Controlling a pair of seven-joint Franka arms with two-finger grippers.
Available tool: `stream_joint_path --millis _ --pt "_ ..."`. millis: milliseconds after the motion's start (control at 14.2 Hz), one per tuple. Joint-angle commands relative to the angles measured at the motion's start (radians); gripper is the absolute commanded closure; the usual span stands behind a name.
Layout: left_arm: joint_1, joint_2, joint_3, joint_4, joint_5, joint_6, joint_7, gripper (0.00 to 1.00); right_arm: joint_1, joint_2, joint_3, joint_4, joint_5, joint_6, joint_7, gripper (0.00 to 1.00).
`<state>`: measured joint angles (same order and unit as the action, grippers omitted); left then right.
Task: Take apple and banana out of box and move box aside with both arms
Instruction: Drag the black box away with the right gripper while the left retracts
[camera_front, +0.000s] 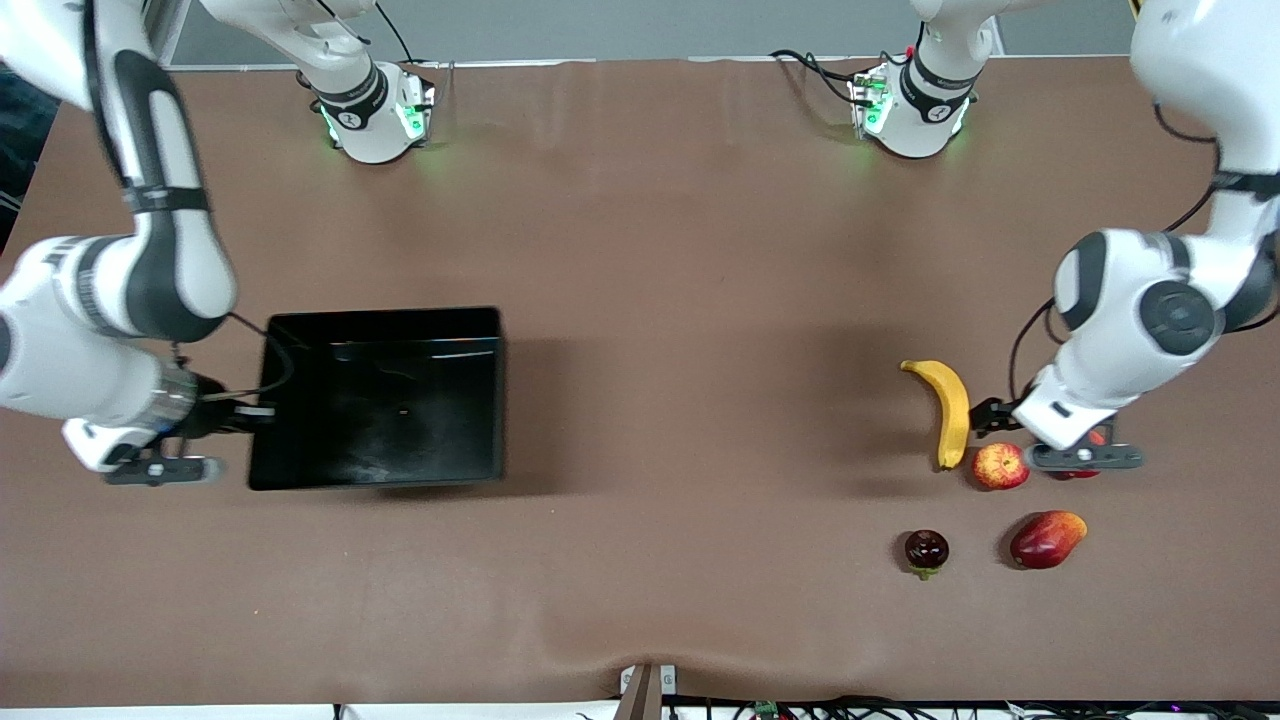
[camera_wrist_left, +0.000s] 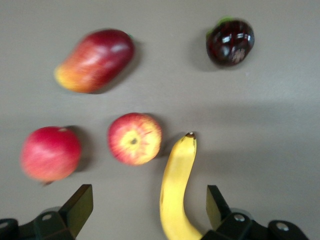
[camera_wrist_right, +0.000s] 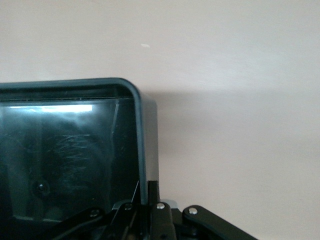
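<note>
Already the box (camera_front: 380, 398) sits empty toward the right arm's end of the table, and the right gripper (camera_front: 262, 412) is clamped on its short wall at that end, so the left arm is the far one and must cross the table to reach the box's free end. The left gripper (camera_wrist_left: 145, 212) hangs wide open over the banana (camera_front: 948, 410), whose long axis runs toward the front camera, the apple (camera_front: 1000, 466) just beside its nearer tip. Only the right wrist view shows fingers pinching the rim (camera_wrist_right: 141, 150), while the left wrist view alone shows nothing held
</note>
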<state>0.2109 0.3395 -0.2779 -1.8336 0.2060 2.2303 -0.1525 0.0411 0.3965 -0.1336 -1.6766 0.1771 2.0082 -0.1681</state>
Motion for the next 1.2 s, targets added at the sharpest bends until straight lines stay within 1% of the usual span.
stream_joint_path --millis 0,141,211,282,352,423,563,704,845,915,986,1056,1127 --pt "0.005 -0.037 -0.006 0.182 -0.065 -0.243 -0.002 0.00 -0.139 -0.018 0.026 -0.031 0.009 0.013 -0.133 1.00" --pt "0.007 -0.039 -0.006 0.345 -0.065 -0.422 0.008 0.00 -0.223 0.011 0.026 -0.031 0.008 0.069 -0.245 1.00" --pt "0.005 -0.039 -0.007 0.405 -0.063 -0.489 0.010 0.00 -0.263 0.031 0.026 -0.029 0.016 0.084 -0.287 1.00" --pt "0.005 -0.040 -0.013 0.440 -0.063 -0.533 0.011 0.00 -0.295 0.054 0.028 -0.026 0.019 0.108 -0.304 1.00" --pt "0.004 -0.051 -0.015 0.457 -0.063 -0.572 0.010 0.00 -0.325 0.074 0.029 -0.025 0.027 0.121 -0.307 1.00" --pt "0.002 -0.091 -0.018 0.458 -0.062 -0.610 0.010 0.00 -0.348 0.094 0.029 -0.022 0.054 0.121 -0.310 1.00" --pt "0.001 -0.163 -0.018 0.458 -0.066 -0.635 0.010 0.00 -0.365 0.131 0.029 -0.011 0.096 0.133 -0.329 1.00" --pt "0.002 -0.207 -0.029 0.450 -0.066 -0.685 0.017 0.00 -0.382 0.172 0.029 0.011 0.099 0.136 -0.330 1.00" --pt "0.007 -0.246 -0.030 0.442 -0.083 -0.725 0.017 0.00 -0.382 0.217 0.029 0.032 0.099 0.171 -0.329 1.00" --pt "0.005 -0.267 -0.024 0.424 -0.100 -0.730 0.019 0.00 -0.380 0.223 0.029 0.032 0.091 0.170 -0.333 0.69" --pt "-0.002 -0.301 -0.018 0.395 -0.118 -0.730 0.017 0.00 -0.380 0.220 0.029 0.032 0.091 0.165 -0.355 0.16" --pt "-0.010 -0.322 -0.008 0.369 -0.120 -0.730 0.017 0.00 -0.380 0.216 0.029 0.032 0.093 0.164 -0.379 0.00" --pt "-0.048 -0.341 0.031 0.350 -0.120 -0.732 0.019 0.00 -0.379 0.210 0.029 0.037 0.093 0.162 -0.395 0.00"
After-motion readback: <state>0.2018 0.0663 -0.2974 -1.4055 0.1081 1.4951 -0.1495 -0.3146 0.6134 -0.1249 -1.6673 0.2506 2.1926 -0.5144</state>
